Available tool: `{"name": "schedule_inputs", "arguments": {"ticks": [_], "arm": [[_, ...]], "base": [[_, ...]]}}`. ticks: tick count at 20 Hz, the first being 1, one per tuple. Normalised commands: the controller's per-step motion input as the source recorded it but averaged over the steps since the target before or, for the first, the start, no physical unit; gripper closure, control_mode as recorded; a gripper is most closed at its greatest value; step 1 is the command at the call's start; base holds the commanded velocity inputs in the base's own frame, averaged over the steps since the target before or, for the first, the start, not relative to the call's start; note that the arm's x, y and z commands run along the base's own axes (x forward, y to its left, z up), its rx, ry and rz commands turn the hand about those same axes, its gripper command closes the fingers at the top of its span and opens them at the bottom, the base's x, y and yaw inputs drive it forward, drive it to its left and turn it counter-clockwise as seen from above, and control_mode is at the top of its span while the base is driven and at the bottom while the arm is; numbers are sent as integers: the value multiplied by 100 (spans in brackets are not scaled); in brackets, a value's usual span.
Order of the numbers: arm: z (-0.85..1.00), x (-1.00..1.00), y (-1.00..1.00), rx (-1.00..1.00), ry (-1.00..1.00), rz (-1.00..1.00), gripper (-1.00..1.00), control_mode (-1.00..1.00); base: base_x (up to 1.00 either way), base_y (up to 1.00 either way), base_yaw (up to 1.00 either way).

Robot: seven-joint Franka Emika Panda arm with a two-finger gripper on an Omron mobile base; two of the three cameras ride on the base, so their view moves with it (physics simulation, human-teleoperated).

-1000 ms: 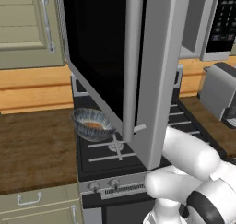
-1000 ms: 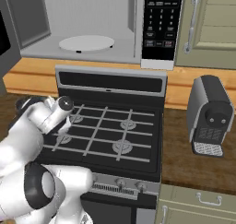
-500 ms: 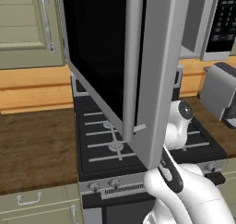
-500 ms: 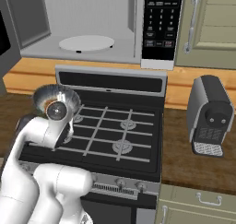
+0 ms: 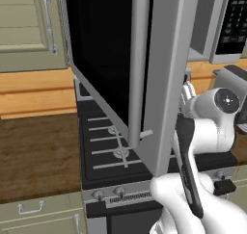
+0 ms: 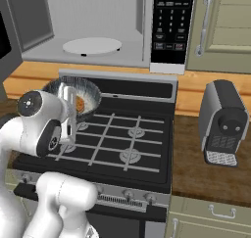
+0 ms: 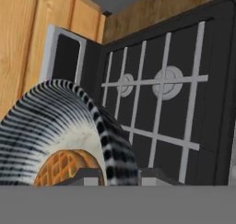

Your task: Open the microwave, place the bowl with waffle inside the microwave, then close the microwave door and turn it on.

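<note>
Above the stove's [image 6: 112, 139] left rear burner, the end effector [image 6: 72, 115] pinches the rim of the bowl [image 6: 88, 90] and holds it off the grates, below the microwave [image 6: 93, 26] opening. The bowl looks slightly tipped, and in the hand view the waffle [image 7: 64, 168] lies against the lower wall near the fingers [image 7: 85, 176]. The step in hand is likely carrying the bowl into the microwave; doing it well means levelling the bowl so the waffle stays put, raising it clear of the cavity's lower lip, then setting it on the white turntable [image 6: 91, 45]. The cavity holds nothing else. The door [image 5: 144, 69] stands swung wide open on the left, so the path should be free.
</note>
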Motion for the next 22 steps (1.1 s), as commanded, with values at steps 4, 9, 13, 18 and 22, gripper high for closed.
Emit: {"name": "schedule_inputs", "arguments": {"ticks": [4, 9, 13, 18, 22], "arm": [[100, -78, -1, -10, 0, 0, 100, -100], [100, -9, 5, -8, 0, 5, 100, -100], [57, 17, 8, 0, 1, 13, 100, -100], [35, -1, 0, 1, -21, 1, 100, -100], [49, 29, 0, 4, -36, 0, 100, -100]], "base": [[0, 0, 0], [0, 0, 0], [0, 0, 0], [0, 0, 0], [0, 0, 0]]}}
